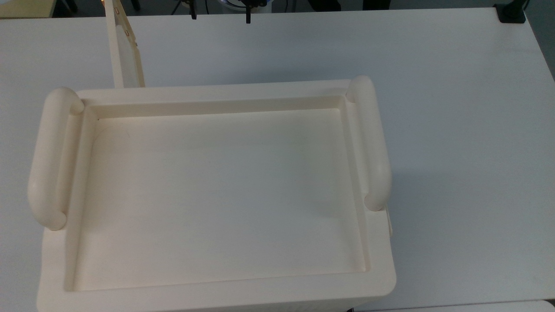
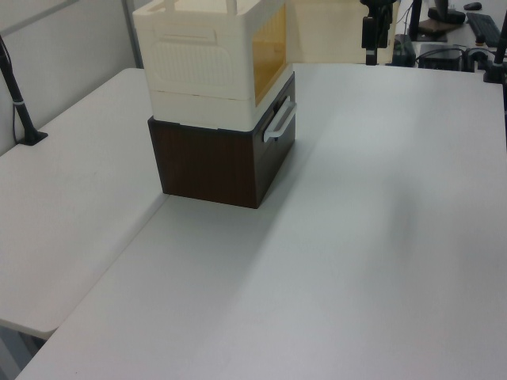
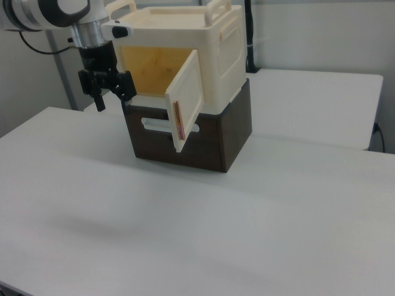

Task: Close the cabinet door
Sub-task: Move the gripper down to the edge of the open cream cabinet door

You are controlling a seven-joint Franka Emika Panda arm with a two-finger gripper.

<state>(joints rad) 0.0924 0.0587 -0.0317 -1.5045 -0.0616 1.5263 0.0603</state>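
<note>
The cream cabinet (image 3: 210,43) stands on a dark brown drawer box (image 3: 231,139). Its door (image 3: 185,102) hangs wide open, with red-brown marks along its free edge, and the yellowish inside shows. In the top view the cabinet's recessed top (image 1: 217,190) lies between two tube handles, and the door (image 1: 125,52) juts out from the far left corner. My gripper (image 3: 115,102) hangs open and empty in front of the opening, toward the right view's left and apart from the door. Its black fingertips (image 1: 193,15) show at the top view's upper edge.
The drawer box has a pale bar handle (image 2: 279,123) on its front. A white table (image 2: 372,237) spreads wide in front of the cabinet. Black stands and cables (image 2: 444,32) sit beyond the far edge, and a black clamp (image 1: 511,13) grips the top view's right corner.
</note>
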